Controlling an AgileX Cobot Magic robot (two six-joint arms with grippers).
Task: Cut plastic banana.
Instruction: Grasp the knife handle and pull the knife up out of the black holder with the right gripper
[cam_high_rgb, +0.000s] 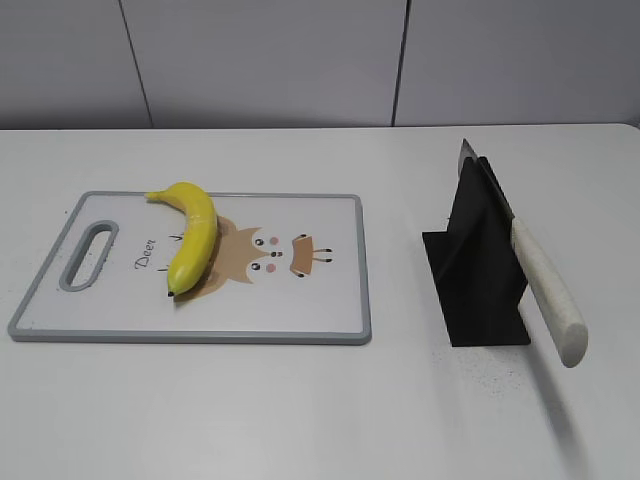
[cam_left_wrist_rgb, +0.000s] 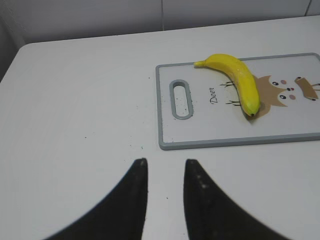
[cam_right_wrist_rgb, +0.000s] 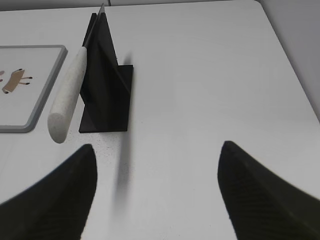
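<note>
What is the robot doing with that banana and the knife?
Nothing is being held yet. The plastic banana lies whole on the deer cutting board. The knife with the white handle leans in its black stand, off to the right. The left claw waits above the bare table near the board, slightly open and empty. The right claw is wide open near the knife, so it may grab that first.
</note>
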